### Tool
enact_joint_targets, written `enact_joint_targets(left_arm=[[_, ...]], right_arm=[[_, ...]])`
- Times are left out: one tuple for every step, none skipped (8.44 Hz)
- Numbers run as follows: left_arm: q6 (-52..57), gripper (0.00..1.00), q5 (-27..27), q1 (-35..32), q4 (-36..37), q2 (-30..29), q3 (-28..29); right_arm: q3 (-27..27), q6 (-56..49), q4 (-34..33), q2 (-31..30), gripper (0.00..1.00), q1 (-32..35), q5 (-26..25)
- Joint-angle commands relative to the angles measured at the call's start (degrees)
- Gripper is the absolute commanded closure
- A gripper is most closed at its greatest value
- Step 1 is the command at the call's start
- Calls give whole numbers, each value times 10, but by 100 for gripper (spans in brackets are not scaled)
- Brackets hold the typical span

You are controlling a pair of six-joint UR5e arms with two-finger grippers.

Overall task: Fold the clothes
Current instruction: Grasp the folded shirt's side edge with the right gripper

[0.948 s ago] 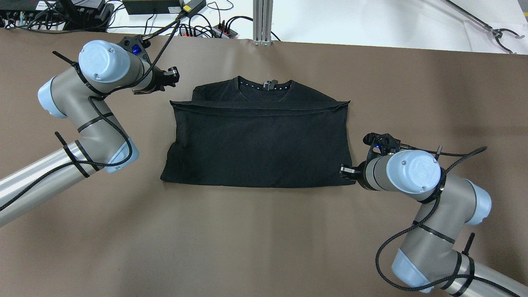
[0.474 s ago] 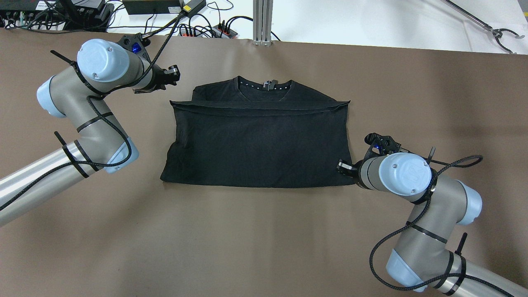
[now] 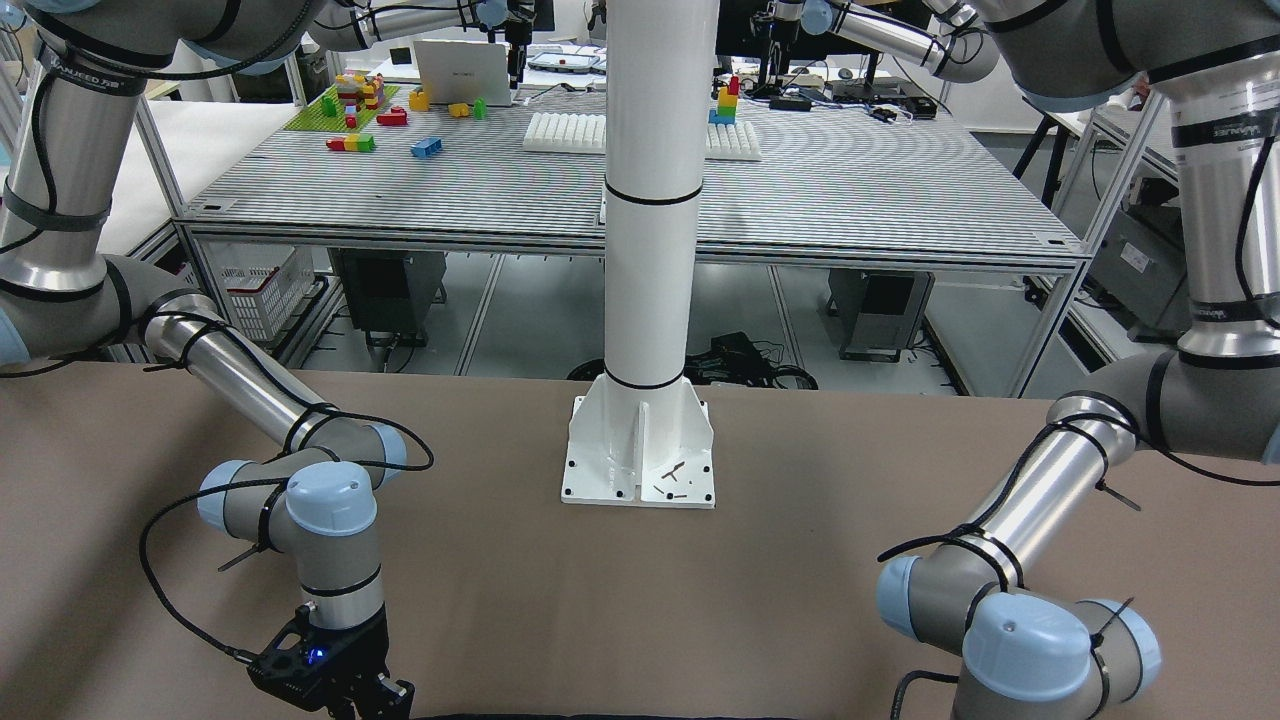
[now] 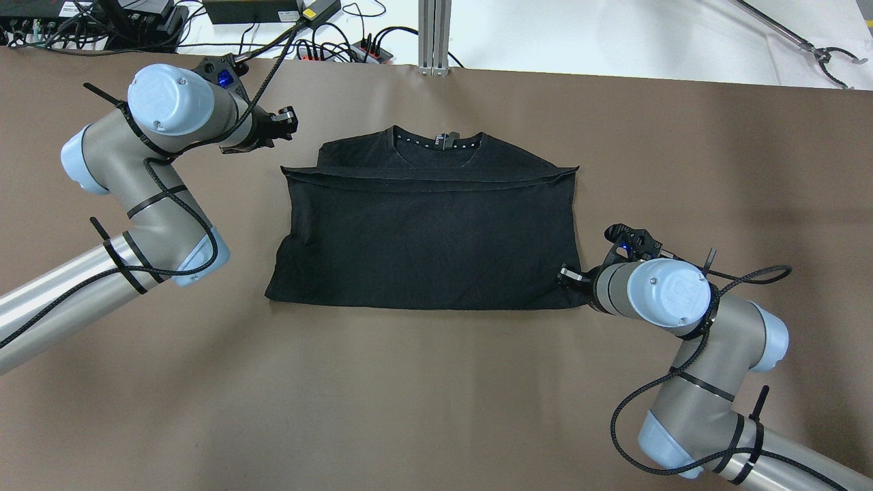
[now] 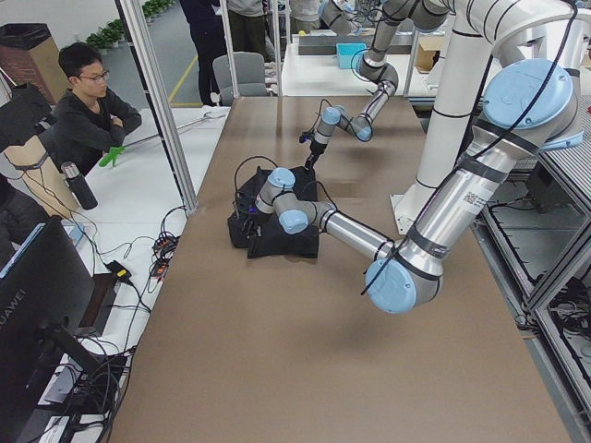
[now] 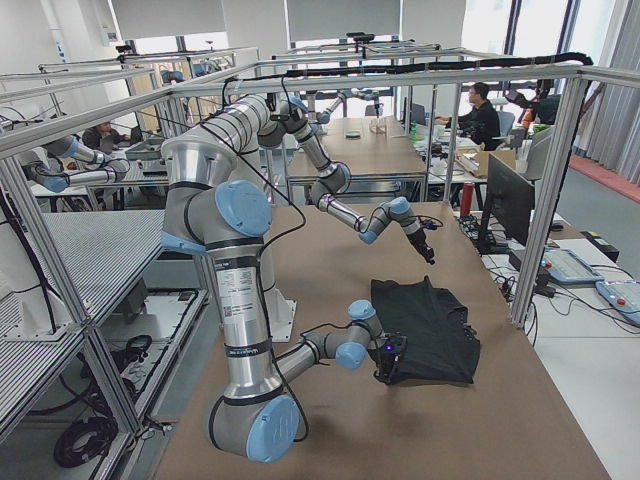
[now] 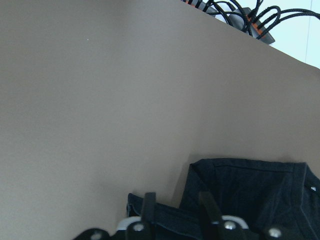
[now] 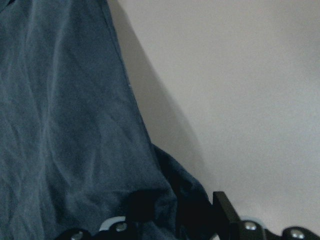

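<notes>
Cloth of a black shirt (image 4: 430, 239) lay flat in the middle of the brown desk (image 4: 436, 395) in the overhead view, folded once across, its hem edge just short of the collar, which faced the far side. The left pincer (image 4: 283, 125) hung just off the shirt's far left corner, apart from it. The right pincer (image 4: 569, 276) sat at the near right corner.

From the front, a white pillar (image 3: 650, 200) stood on the desk. The right pincer pointed down at the bottom edge, and the shirt showed only as a thin dark strip there.

In both side views the shirt lay between the two arms' wrists.

The left wrist camera showed both fingers (image 7: 148, 205) parted with nothing between them, over the shirt's edge.

The right wrist camera showed the right pincer's fingers (image 8: 220, 207) spread, with the bunched corner of the shirt in the gap; I could not tell whether they pressed on it.
</notes>
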Motion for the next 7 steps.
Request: enact_joint_targets(left_arm=[[0, 59, 2, 1, 4, -9, 0], [-1, 59, 2, 2, 5, -10, 0], [-1, 59, 3, 4, 5, -14, 1], [-2, 59, 3, 4, 6, -18, 1], [-2, 59, 3, 4, 6, -19, 1], [-2, 59, 4, 6, 7, -21, 1], [-5, 59, 5, 6, 7, -22, 0]], right_arm=[[-1, 1, 3, -4, 53, -1, 0], [3, 2, 5, -12, 86, -1, 0], [14, 4, 3, -15, 100, -1, 2], [55, 12, -6, -35, 100, -2, 5], [84, 18, -6, -58, 100, -2, 13], [121, 19, -7, -84, 100, -2, 29], [154, 39, -6, -112, 100, -8, 50]])
